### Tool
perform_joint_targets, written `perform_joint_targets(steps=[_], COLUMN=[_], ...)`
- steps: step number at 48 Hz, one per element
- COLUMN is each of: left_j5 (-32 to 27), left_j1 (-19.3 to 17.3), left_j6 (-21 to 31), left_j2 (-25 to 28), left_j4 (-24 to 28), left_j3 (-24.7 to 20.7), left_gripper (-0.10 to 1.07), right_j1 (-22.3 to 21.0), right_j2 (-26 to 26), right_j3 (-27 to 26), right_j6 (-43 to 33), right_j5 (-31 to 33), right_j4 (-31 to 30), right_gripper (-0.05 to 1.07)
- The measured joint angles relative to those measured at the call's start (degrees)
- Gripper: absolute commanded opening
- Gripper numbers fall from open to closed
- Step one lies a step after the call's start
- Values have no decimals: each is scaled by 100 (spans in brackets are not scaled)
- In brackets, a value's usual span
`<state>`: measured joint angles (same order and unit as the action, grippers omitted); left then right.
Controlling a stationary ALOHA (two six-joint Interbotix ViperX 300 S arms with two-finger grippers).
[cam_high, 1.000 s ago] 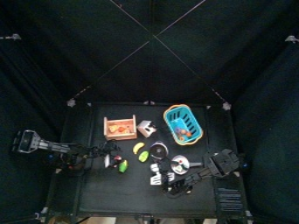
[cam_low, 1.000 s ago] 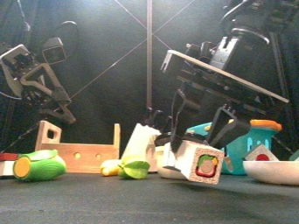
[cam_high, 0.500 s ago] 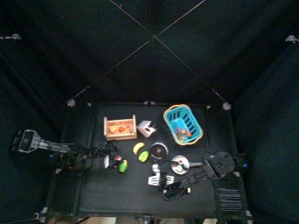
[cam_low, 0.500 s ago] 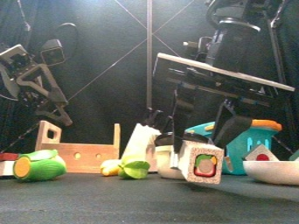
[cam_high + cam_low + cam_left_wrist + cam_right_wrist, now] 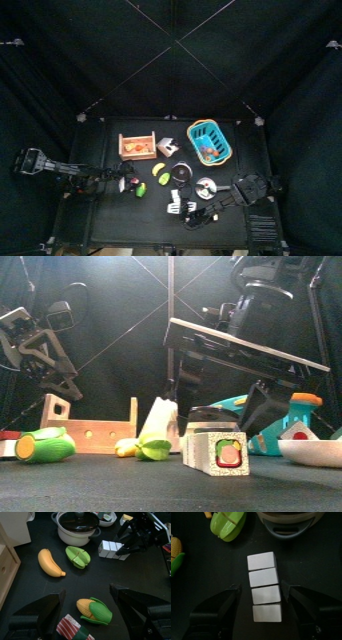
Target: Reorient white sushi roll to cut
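— In the table's front half, the white sushi roll [image 5: 264, 587] lies as a row of four white blocks, just beside the pot [image 5: 290, 519]. Where is the pincer?

— The right gripper [image 5: 225, 406] hangs directly over the roll. Its jaws are spread apart, one on each side of the row, and they grasp nothing. Whether they touch the blocks, I cannot tell.

— What can go wrong, in your opinion?

— I think the jaws may close on only one or two blocks. Then the row can break at a seam, and one part will turn while the other part stays. Also, if the jaws close off-centre, the roll may slide away instead of being lifted.

— And the neighbours?

— The pot and the green piece [image 5: 228, 523] are near. A turning roll, or the wide jaw, may push against them.

— The other arm?

— The left gripper [image 5: 87, 592] rests above the corn [image 5: 93, 609], released and empty, well apart from the roll.
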<state>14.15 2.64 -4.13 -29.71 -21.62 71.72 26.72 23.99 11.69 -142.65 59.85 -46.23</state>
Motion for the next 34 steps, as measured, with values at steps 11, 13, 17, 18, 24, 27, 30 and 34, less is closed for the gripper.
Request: perform_joint_targets(steps=[11,13,17,18,24,27,30,34], left_j5=[0,0,0,0,0,0,0,0], left_j1=[0,0,0,-9,0,0,0,0], left_j6=[0,0,0,0,0,0,0,0], left_j2=[0,0,0,0,0,0,0,0], left_j4=[-9,-9,-9,-9,-9,-9,-9,-9], left_j3=[9,9,18,18,18,18,18,18], left_gripper=[102,102,102,102,102,102,102,102], right_j1=[9,26,62,62,70,70,62,70], right_j2=[0,0,0,0,0,0,9,9], right_j3=[9,9,9,9,9,0,-18,-62], right_j6=[0,0,0,0,0,0,9,9], right_j5=[-26,-35,-149,-176,-378,-404,-422,-431], right_j4=[281,299,299,299,290,281,255,211], right_gripper=[102,102,102,102,101,101,102,102])
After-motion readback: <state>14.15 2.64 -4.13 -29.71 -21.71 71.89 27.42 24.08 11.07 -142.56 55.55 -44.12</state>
